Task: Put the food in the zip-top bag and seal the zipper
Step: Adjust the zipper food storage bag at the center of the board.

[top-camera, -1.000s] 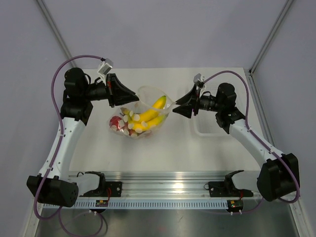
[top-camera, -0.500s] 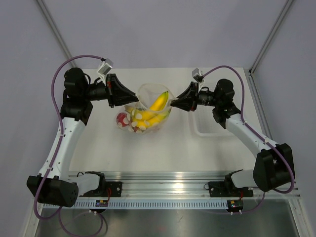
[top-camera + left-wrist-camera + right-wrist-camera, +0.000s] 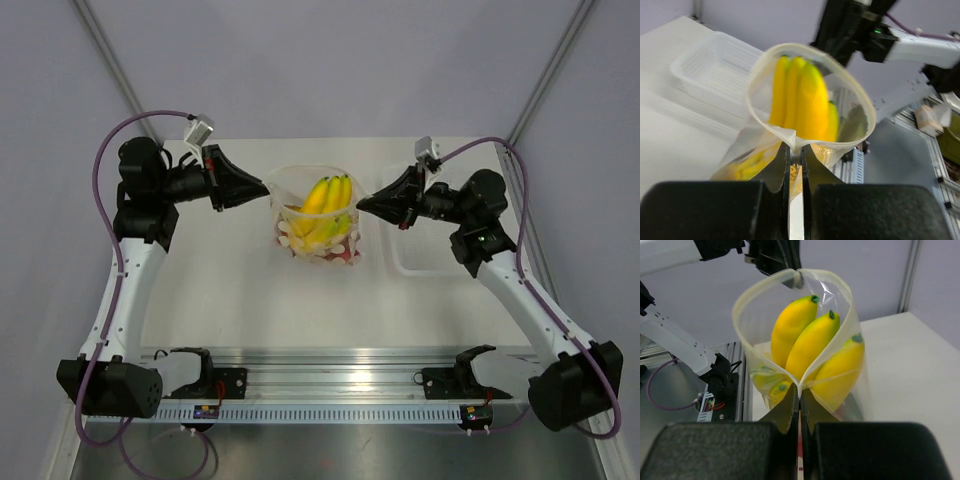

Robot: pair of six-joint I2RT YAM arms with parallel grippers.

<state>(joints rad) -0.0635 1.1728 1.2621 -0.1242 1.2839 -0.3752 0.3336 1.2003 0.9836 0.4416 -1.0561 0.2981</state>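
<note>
over the table (image 3: 250,300), left of the tray (image 3: 430,262), the bag (image 3: 283,180) is stretched open with bananas (image 3: 325,195) upright and strawberries (image 3: 340,255) at the bottom. my left end effector (image 3: 268,187) is clamped on its left rim, my right end effector (image 3: 360,205) on the right.

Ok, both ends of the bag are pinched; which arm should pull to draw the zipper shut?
Right, narrowly. Both the left gripper and right gripper are shut on opposite ends of the gaping zip-top bag, but the right arm reaches further inward, so it seems to have more room to draw back.
</note>
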